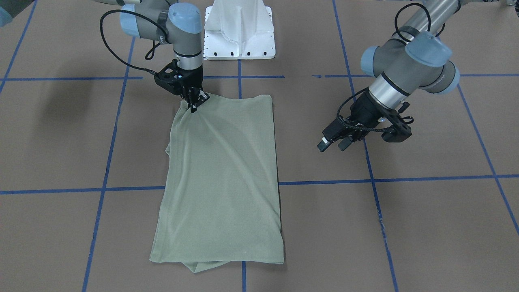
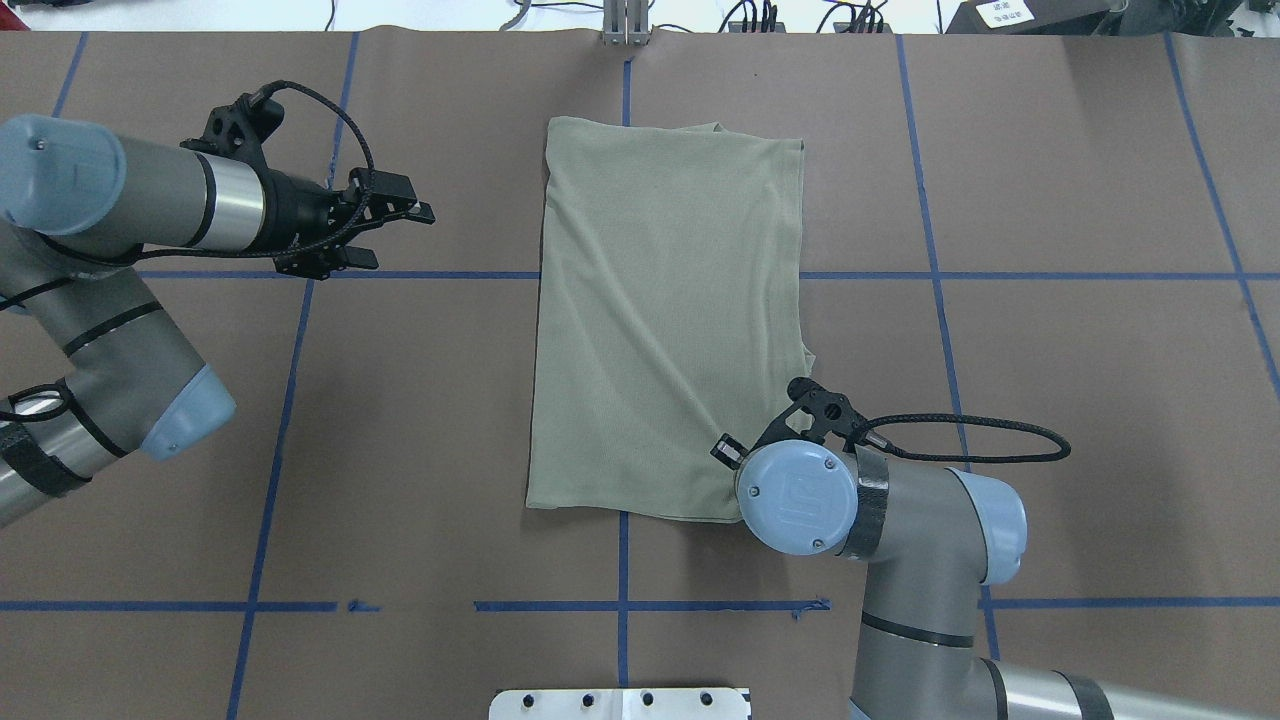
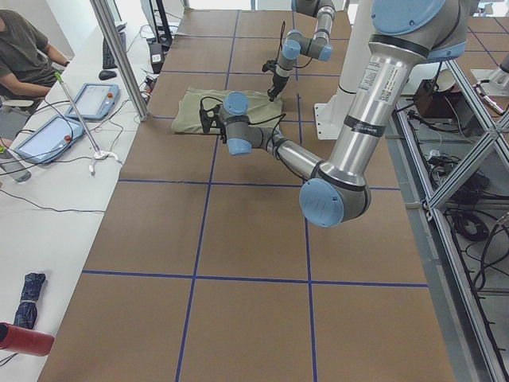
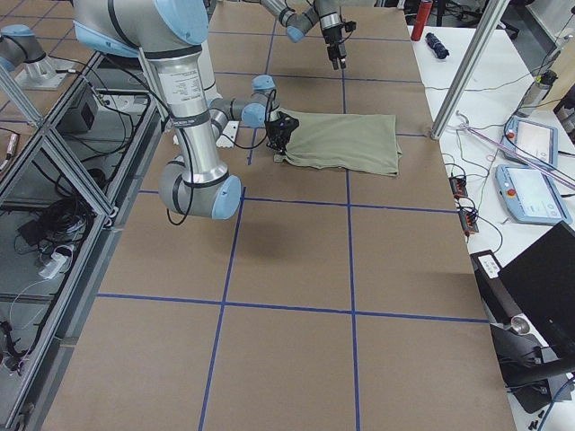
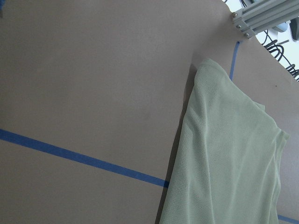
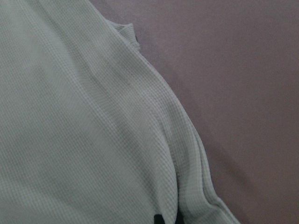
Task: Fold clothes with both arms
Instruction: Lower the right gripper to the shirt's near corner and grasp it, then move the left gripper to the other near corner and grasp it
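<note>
Brown counter [image 1: 425, 227], gridded with blue tape [image 1: 324, 182], carries the shirt [image 1: 223, 174] at its middle, folded into a long rectangle. Right arm [image 1: 170, 24] reaches down at the shirt's corner nearest the white base [image 1: 240, 32], its claw [image 1: 197, 101] clamped on that corner, fabric puckering toward it. Left arm [image 1: 409, 65] hangs to the side, its claw [image 1: 333, 146] spread apart, well clear of the shirt.

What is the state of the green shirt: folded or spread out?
Folded. The shirt lies as a narrow rectangle with no sleeves or collar showing, and a lower layer peeks out at one end.
</note>
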`<state>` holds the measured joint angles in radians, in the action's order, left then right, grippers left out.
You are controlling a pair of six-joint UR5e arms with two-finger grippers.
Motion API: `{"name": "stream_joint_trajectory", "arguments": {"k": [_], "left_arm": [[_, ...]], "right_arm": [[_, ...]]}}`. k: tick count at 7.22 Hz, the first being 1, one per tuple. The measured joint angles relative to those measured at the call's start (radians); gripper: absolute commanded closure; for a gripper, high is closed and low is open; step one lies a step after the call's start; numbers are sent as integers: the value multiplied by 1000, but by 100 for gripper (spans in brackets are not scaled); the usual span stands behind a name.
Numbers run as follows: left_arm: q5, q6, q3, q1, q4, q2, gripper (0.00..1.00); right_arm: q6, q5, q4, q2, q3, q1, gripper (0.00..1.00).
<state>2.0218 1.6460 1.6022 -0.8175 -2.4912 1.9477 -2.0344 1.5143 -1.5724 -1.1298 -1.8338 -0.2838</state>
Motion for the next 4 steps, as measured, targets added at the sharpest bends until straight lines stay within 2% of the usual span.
{"name": "stream_joint_trajectory", "arguments": {"k": [2,4], "left_arm": [[1,22,-2,1,0,0,0],[-4,108,11,9,-2,-1,0]], "right_arm": [[3,25,-9,7,-14,-21,100],[0,35,-82,18,-71,-25,100]]}}
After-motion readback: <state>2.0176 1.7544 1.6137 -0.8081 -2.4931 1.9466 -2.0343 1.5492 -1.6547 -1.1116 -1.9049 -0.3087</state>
